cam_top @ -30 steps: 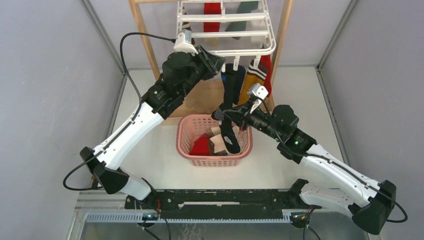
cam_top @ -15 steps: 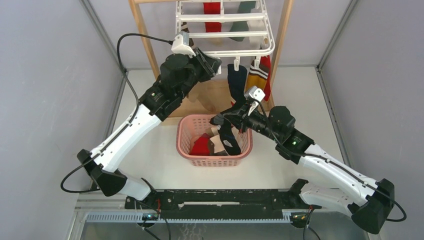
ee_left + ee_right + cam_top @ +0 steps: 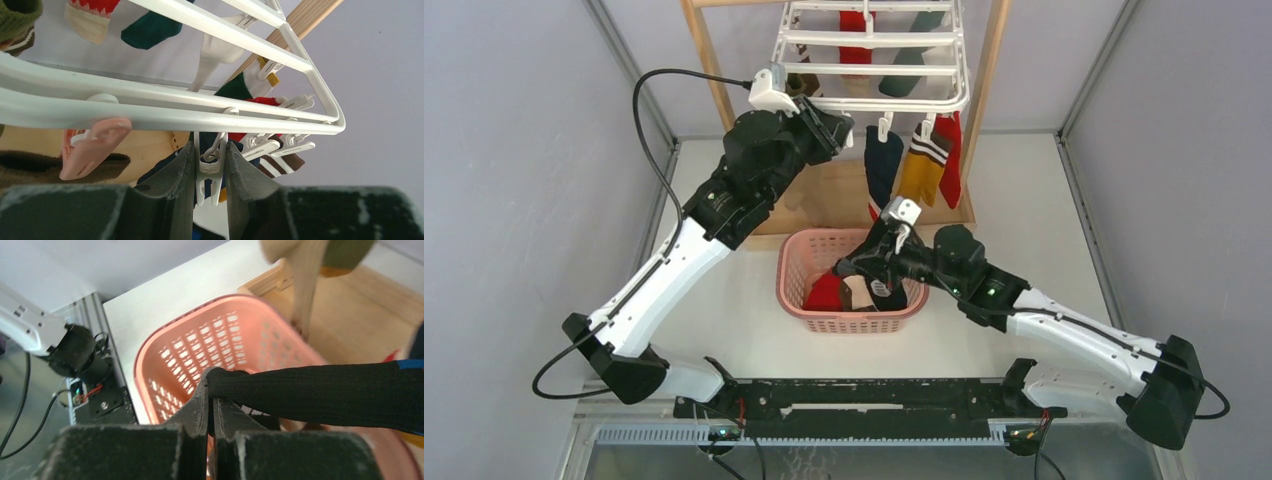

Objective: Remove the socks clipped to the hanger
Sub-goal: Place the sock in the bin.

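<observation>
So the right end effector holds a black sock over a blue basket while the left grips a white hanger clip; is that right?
Nearly: the basket is pink, not blue, as the right wrist view shows. The right end effector does hold the black sock over it, and the left end effector grips a white clip on the hanger.

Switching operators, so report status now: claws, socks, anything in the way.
Left claw pinching a clip on the hanger. Right claw shut on black sock over pink basket. More socks clipped. No obstruction seen.
</observation>
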Tool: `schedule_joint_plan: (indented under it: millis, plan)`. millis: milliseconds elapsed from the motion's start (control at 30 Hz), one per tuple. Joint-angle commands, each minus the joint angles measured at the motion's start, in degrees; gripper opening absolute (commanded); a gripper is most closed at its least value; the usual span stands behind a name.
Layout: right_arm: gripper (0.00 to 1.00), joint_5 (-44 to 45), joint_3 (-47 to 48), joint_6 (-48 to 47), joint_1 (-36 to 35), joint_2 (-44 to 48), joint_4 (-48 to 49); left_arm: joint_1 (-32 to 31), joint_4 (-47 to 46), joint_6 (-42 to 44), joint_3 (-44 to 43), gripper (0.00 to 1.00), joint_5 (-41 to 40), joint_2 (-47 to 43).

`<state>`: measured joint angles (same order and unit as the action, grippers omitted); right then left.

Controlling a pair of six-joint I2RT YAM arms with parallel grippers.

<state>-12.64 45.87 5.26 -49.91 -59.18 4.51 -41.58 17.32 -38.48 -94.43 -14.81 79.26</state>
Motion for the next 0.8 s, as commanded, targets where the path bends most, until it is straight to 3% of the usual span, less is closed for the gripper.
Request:
schedule_joint_plan:
  millis: [0, 333, 400, 567, 733, 767]
  plan:
    - [0.00, -2.2, -0.2, -0.4, -3.8, -2.9, 3.1, 0.2, 1.6, 2.3, 1.6, 0.09, 0.5, -3.3]
    - [0.01, -0.4, 6.1, 0.9, -5.8, -15.4, 0.7, 1.3, 2.5, 2.9, 4.0, 0.09, 1.3, -5.7]
    - [0.05, 0.4, 8.6, 0.7, -5.9, -18.3, -1.4, 1.6, 2.7, 3.0, 4.5, 0.09, 1.6, -6.1]
    - [0.36, 3.7, 11.3, 0.5, -6.1, -20.1, -6.3, 3.3, 3.2, 3.2, 6.2, 0.09, 2.3, -7.8]
    - [0.52, 4.6, 11.3, -0.4, -6.1, -16.8, -9.3, 4.9, 3.8, 3.4, 7.3, 0.09, 3.6, -9.0]
    - [0.66, 4.5, 11.4, -0.6, -6.0, -15.8, -9.9, 5.0, 4.0, 3.6, 7.3, 0.09, 3.9, -9.1]
